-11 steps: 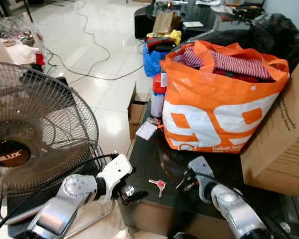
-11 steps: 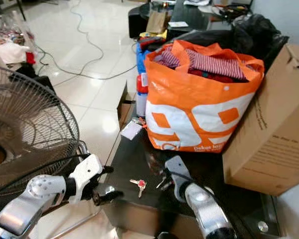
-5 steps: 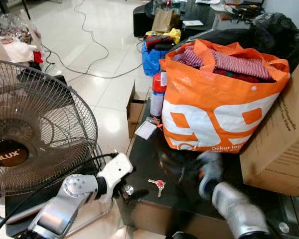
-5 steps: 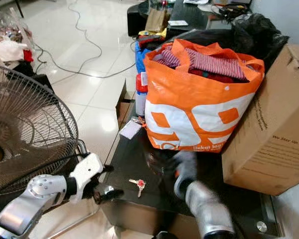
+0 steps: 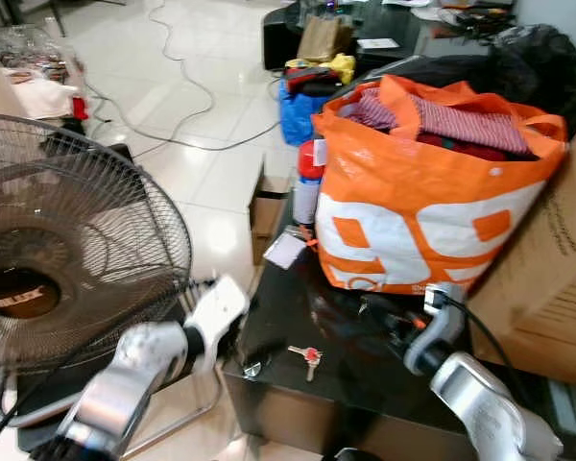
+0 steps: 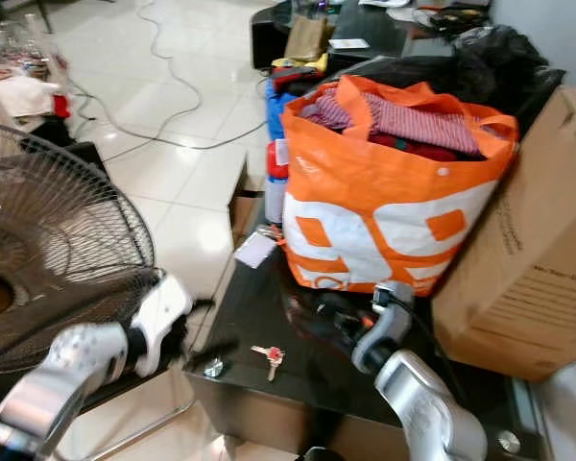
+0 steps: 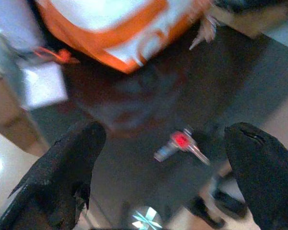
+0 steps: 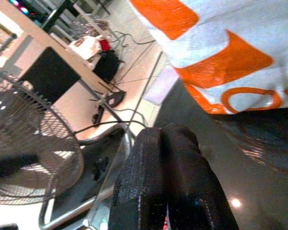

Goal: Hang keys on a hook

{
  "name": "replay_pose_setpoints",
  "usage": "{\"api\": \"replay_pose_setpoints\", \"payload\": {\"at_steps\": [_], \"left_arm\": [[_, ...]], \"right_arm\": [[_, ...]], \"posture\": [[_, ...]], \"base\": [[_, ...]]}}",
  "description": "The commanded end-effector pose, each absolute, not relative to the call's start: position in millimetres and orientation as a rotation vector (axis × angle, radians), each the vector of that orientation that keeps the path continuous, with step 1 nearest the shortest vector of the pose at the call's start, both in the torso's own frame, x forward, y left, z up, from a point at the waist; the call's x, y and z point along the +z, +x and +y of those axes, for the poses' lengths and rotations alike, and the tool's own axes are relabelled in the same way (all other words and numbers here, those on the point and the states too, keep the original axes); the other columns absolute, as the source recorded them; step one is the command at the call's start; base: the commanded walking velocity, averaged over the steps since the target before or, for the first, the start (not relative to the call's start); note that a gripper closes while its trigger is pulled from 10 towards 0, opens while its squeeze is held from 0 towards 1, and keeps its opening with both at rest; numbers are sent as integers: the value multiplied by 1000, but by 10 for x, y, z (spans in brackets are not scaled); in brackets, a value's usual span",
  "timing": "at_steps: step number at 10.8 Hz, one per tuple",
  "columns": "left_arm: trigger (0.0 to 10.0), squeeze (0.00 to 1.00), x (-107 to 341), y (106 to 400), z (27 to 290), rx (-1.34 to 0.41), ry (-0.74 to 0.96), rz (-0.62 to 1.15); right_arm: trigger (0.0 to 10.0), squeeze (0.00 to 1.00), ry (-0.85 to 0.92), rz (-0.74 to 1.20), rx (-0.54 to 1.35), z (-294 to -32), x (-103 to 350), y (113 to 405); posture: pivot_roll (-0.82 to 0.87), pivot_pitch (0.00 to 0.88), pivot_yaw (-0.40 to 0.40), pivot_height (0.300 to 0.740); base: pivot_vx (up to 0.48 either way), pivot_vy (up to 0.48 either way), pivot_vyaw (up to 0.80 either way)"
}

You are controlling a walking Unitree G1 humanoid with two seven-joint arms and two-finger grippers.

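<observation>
Keys (image 5: pixel 304 356) lie loose on black table (image 5: pixel 365 375); left gripper (image 7: pixel 165 158) spread wide, should centre over them, probably; right gripper (image 8: pixel 165 158) clenched, holding other keys.

Table (image 5: pixel 365 370): black, glossy top that mirrors the bag above it.
Keys (image 5: pixel 305 356): bright metal blades, one with a red plastic-looking head.
Orange bag (image 5: pixel 418 226): woven plastic sheet, slightly shiny, printed white; striped cloth (image 5: pixel 461 123) bundled inside.
Cardboard box (image 5: pixel 557 279), right: plain brown board, matt, printed with small dark lettering.
Fan (image 5: pixel 72 254), left: thin dark wire grille, metallic sheen.
Floor (image 5: pixel 202 115): pale tiles, polished, strong reflections.
Arms: silver, smooth casing. Right gripper (image 8: pixel 170 187) fingers: black, finely textured, matt. Left gripper (image 7: pixel 158 177) fingers likewise rough and matt.
</observation>
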State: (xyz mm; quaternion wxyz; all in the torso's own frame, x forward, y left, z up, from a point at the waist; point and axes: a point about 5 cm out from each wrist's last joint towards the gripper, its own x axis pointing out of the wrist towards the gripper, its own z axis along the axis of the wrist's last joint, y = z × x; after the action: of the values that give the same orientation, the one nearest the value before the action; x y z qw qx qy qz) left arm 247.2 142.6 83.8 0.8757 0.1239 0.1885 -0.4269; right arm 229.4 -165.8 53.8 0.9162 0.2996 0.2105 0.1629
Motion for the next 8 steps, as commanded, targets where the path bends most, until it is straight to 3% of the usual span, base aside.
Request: {"api": "replay_pose_setpoints", "payload": {"at_steps": [1, 3, 5, 8], "left_arm": [[10000, 0, 909, 2543, 1475, -834, 267, 350], [10000, 0, 1147, 2741, 1536, -628, 234, 212], [10000, 0, 1294, 2839, 1568, -560, 252, 129], [10000, 0, 1336, 2855, 1570, -502, 289, 118]], "right_arm": [[0, 0, 607, 390, 308, -1733, 639, 2296], [0, 0, 541, 219, 244, -1781, 1060, 2291], [0, 0, 497, 128, 201, -1664, 1288, 2273], [0, 0, 403, 178, 124, -1683, 1227, 2126]], "posture": [[-77, 0, 11, 740], [-74, 0, 46, 740], [-60, 0, 55, 740], [-37, 0, 49, 740]], "base": [[0, 0, 0], [0, 0, 0], [0, 0, 0], [0, 0, 0]]}}
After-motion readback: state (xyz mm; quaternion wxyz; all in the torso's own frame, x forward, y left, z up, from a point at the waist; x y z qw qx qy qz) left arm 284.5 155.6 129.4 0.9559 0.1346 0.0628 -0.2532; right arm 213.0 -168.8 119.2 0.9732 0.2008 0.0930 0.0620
